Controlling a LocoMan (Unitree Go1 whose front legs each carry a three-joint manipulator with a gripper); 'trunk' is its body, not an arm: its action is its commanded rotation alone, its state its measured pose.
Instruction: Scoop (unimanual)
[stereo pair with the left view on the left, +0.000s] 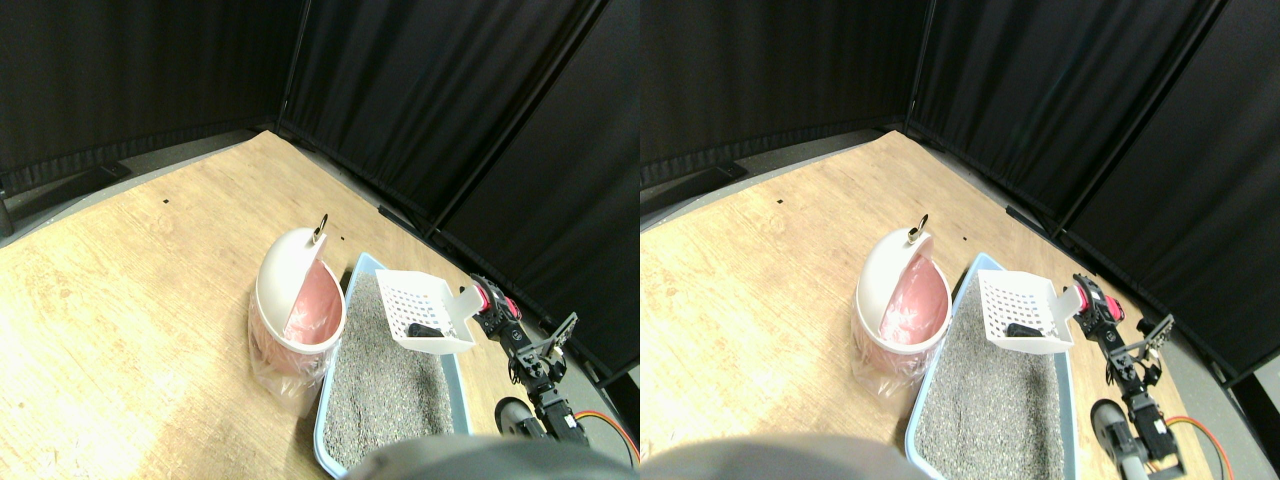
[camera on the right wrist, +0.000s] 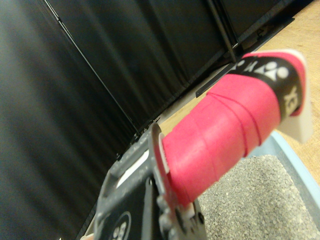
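A white slotted scoop (stereo pair with the left view on the left: 425, 310) hangs tilted above the far end of the light blue litter box (stereo pair with the left view on the left: 357, 275), which is full of grey litter (stereo pair with the left view on the left: 385, 385). A dark lump (stereo pair with the left view on the left: 428, 331) lies in the scoop. My right gripper (stereo pair with the left view on the left: 494, 308) is shut on the scoop's pink-wrapped handle (stereo pair with the left view on the left: 490, 296), reaching in from the lower right. In the wrist view the pink handle (camera on the right wrist: 225, 125) fills the middle, running out of the dark jaw, with litter (camera on the right wrist: 260, 200) below it. A white bin (stereo pair with the left view on the left: 285, 270) with a pink liner (stereo pair with the left view on the left: 312, 300) stands just left of the box, its swing lid tilted open.
Black curtains (stereo pair with the left view on the left: 450, 110) wall off the back and right, close behind the arm. Wooden floor (stereo pair with the left view on the left: 130, 300) stretches to the left. A clear plastic bag (stereo pair with the left view on the left: 280, 370) bulges around the bin's base. An orange cable (stereo pair with the left view on the left: 612, 425) trails at the lower right.
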